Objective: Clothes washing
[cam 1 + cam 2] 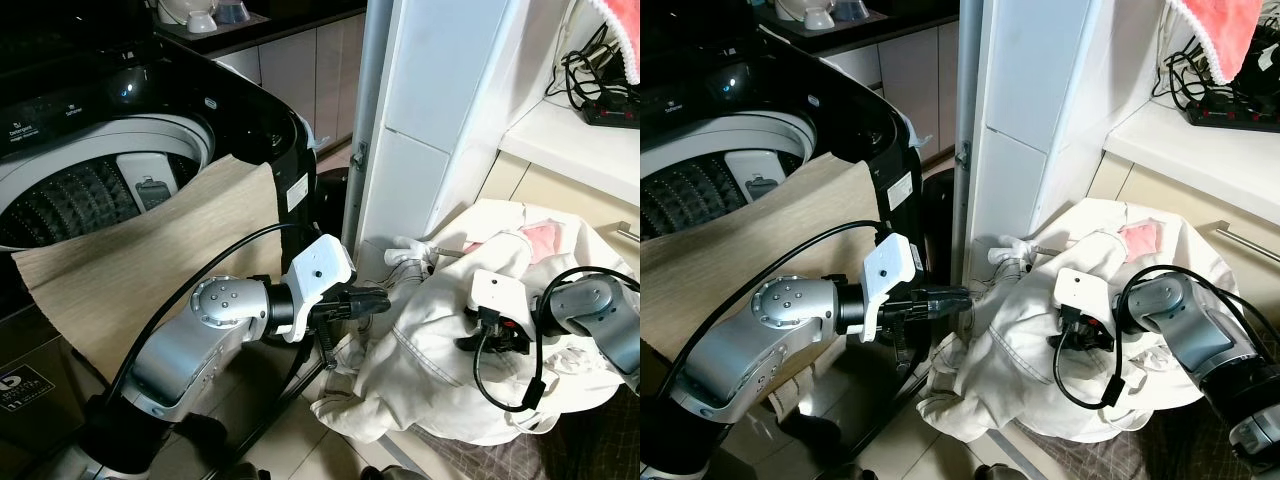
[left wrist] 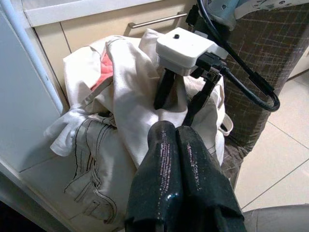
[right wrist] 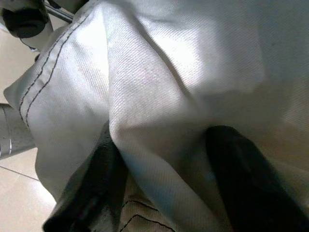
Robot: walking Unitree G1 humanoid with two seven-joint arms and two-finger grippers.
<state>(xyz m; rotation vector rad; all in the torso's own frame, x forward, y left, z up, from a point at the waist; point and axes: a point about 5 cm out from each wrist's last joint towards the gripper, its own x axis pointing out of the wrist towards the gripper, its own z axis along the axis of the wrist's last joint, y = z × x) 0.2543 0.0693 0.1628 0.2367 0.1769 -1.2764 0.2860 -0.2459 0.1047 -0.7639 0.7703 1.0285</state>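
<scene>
A heap of white clothes (image 1: 470,270) with a pink piece (image 1: 543,240) spills over a dark mesh laundry basket (image 2: 260,72) on the right. My right gripper (image 1: 492,345) is open and pressed into the heap, a fold of white cloth (image 3: 159,121) lying between its fingers (image 3: 236,174). My left gripper (image 1: 385,298) is shut and holds nothing. It hovers just left of the heap, pointing at it. The top-loading washing machine (image 1: 90,190) stands open at the left, with a beige cloth (image 1: 150,260) draped over its front rim.
A white pillar (image 1: 430,120) rises between the machine and the basket. A shelf (image 1: 560,140) at the right carries a power strip and cables (image 1: 600,100). A pink cloth (image 1: 1220,25) hangs above it. Light tile floor (image 2: 285,159) lies beside the basket.
</scene>
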